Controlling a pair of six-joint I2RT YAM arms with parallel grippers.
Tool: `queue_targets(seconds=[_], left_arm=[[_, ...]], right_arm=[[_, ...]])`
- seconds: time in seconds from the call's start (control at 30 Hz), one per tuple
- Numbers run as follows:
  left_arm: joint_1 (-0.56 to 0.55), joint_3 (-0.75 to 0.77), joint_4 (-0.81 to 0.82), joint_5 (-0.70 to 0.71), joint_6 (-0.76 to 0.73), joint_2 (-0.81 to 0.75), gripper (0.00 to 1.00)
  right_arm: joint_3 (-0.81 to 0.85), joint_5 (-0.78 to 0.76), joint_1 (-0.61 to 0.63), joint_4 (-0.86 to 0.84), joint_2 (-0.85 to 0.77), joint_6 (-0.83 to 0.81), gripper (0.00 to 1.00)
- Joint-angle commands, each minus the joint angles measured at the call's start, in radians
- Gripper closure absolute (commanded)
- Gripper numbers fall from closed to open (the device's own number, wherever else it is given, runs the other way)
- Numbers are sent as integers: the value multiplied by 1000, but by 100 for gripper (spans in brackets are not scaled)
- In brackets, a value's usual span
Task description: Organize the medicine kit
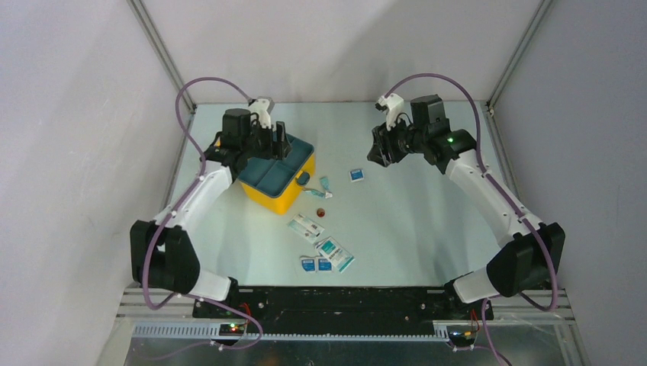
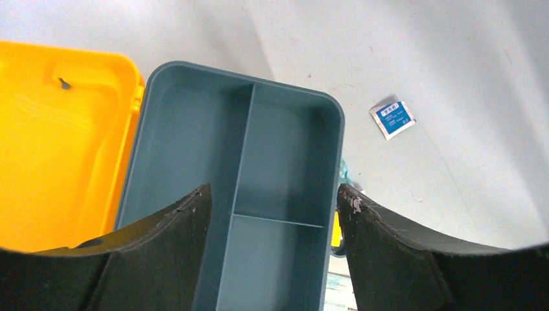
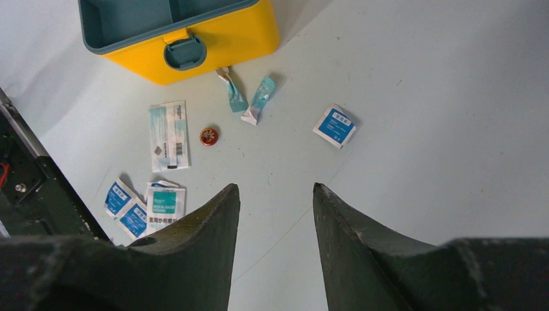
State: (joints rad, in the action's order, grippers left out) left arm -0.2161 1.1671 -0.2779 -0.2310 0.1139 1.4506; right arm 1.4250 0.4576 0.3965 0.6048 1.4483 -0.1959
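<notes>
Medicine kit [image 1: 281,200]: yellow box, lid opened, placed toward the far left corner of the table [image 1: 412,229]. A teal divided tray [image 1: 273,171] is seated in it.
Left gripper [image 2: 273,197]: held over the tray, jaws spread, nothing clasped.
Right gripper [image 3: 276,189]: held above the far right of the surface, jaws parted, empty.
Packets [image 1: 324,254]: scattered toward the near edge. One blue sachet [image 1: 356,174] is seen apart, mid-surface.

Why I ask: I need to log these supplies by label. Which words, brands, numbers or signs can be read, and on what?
Nothing here can be read with certainty.
Lone blue-and-white sachet: printed lines, blurred.
Long white packet: barcode and fine print, too small.
Teal-and-white packet: lines of print, illegible.
Two small blue sachets: print, too small.
Red round tin: a mark, unclear.
Medicine kit: no lettering visible.
</notes>
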Motion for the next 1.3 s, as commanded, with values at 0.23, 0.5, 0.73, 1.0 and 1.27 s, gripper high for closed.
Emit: queue_targets(seconds=[0.23,0.5,0.73,1.0,1.27], left_arm=[[-46,-69,-114,64,-307,-336,21],[5,-216,-195,-1,-452,-471,19],[17,-282,-157,-135,-311,-505,20],[95,-321,-117,-145,-233,-580,19],[117,-311,-97,-156,-217,-610,19]], right_arm=[[14,-171,211,37,49,-154,48],[-118,-243,285,53,-3,-225,49],[-190,-194,401,23,42,-181,50],[-233,-208,548,-48,162,-129,50],[-233,-307,647,-107,345,13,50]])
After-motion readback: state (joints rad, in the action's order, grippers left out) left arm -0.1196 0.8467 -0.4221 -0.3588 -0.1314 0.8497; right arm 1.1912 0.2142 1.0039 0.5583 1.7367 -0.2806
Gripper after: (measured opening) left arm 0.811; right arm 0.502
